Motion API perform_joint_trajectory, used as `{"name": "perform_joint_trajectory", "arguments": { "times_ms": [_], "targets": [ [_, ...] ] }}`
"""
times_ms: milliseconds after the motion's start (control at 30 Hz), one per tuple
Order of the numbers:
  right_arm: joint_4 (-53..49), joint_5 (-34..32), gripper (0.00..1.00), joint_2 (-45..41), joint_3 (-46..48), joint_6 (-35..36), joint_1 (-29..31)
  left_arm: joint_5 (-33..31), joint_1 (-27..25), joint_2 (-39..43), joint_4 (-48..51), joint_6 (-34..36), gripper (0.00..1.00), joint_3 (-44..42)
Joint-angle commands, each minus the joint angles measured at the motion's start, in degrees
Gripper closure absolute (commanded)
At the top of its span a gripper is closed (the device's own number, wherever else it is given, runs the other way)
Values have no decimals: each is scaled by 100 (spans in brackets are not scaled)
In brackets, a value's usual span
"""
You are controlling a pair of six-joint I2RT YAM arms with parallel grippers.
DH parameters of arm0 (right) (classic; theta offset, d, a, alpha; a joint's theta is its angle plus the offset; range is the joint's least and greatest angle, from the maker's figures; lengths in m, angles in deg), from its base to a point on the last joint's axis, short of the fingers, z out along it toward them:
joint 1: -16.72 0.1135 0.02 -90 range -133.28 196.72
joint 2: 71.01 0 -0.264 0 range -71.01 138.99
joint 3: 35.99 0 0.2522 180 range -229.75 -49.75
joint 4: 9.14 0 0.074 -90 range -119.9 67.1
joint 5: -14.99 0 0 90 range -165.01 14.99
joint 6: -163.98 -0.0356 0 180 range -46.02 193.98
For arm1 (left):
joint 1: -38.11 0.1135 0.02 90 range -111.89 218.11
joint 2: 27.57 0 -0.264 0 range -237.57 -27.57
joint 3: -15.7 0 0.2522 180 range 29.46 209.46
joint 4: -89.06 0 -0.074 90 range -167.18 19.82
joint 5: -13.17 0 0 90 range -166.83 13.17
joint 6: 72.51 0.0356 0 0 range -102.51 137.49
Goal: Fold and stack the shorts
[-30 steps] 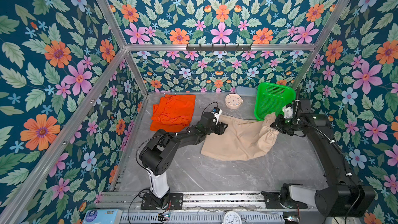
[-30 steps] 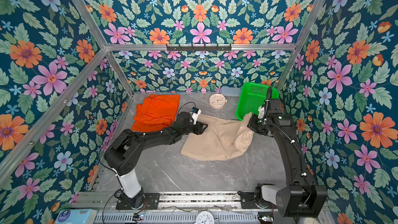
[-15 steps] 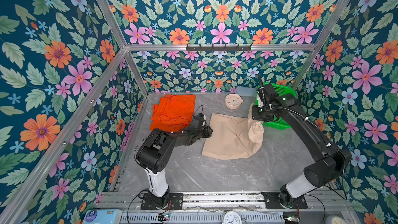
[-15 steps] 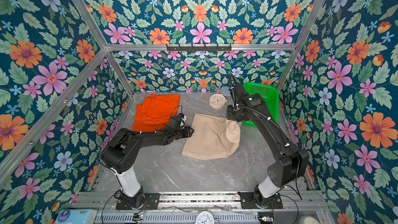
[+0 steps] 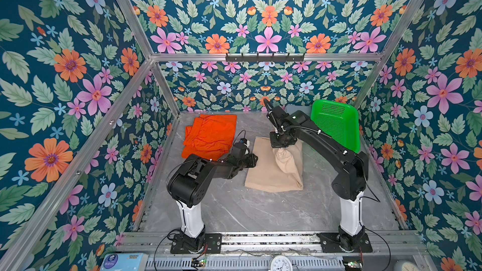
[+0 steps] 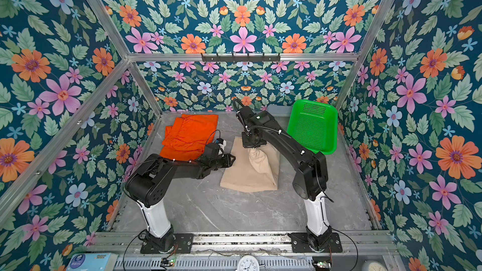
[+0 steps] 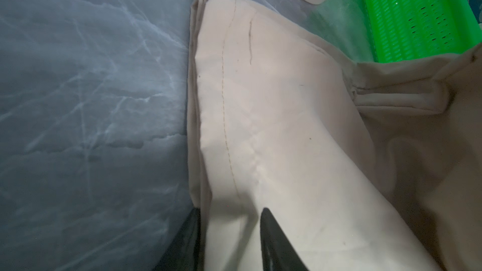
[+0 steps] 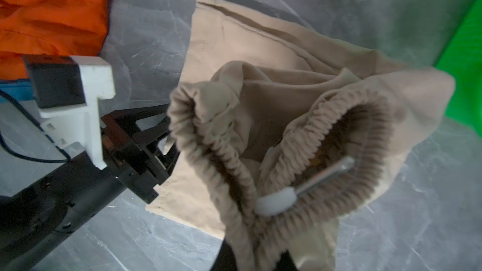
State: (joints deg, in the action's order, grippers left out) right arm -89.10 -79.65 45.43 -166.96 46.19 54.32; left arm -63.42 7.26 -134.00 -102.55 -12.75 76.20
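Your right fingers pinch the elastic waist of the beige shorts and hold it above the bench; the rest lies flat. Your left fingers stand spread on both sides of its left hem. Just behind the left arm lie the orange shorts. A green basket leans behind the right arm.

Two black arms on white columns
Behind the left gripper, a white bracket carries a black camera block; thin black cables loop nearby.
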Motion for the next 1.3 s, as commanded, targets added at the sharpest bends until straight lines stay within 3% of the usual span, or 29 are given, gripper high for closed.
{"name": "perform_joint_trajectory", "arguments": {
  "times_ms": [0,167,267,433,600,767,900,1000,1267],
  "targets": [
    [-115,241,90,355,-347,-190,197,-103,0,-44,543,-82,59,-66],
    [-59,537,89,1023,-619,-329,311,-110,0,-18,472,-105,59,-106],
    [26,610,82,1316,-675,-400,324,-133,9,12,473,-144,57,-113],
    [538,1340,60,1382,-547,-377,315,-239,163,529,646,-245,47,-257],
    [973,1454,40,630,-124,-246,223,-485,393,1556,1188,-117,35,-341],
    [1848,1670,36,-733,1300,-459,-266,-202,448,2147,1375,-129,28,-282],
    [2723,2022,36,-1791,3103,-799,-1015,525,440,1913,1109,-366,25,-249],
    [3354,2390,36,-2473,4372,-1009,-1582,675,432,1577,1045,-514,24,-254],
    [4445,2955,36,-2988,6346,-1056,-2526,1161,422,911,476,-773,24,-279]
  ]
}}
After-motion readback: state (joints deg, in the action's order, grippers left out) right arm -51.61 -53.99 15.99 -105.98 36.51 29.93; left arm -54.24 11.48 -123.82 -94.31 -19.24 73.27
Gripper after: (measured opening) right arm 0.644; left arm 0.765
